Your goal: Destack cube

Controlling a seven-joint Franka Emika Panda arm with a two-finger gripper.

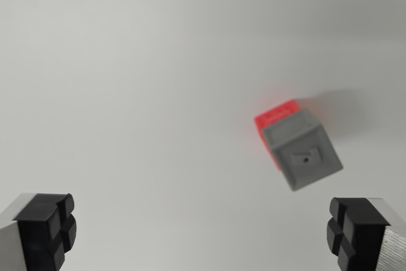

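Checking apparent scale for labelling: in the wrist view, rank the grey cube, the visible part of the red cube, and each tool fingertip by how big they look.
1. grey cube
2. Two tool fingertips, alike; nearness inflates them
3. red cube, mostly hidden beneath

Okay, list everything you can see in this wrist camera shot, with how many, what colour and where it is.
grey cube: one, grey, right of centre in the wrist view, tilted, stacked on the red cube; a small dark hole shows on its top face.
red cube: one, red, under the grey cube, only its upper-left edge showing.
table: one, plain white surface filling the view.
gripper: one, open, with nothing between the fingers; black fingertips on silver fingers at the bottom left and bottom right corners, apart from the cubes.
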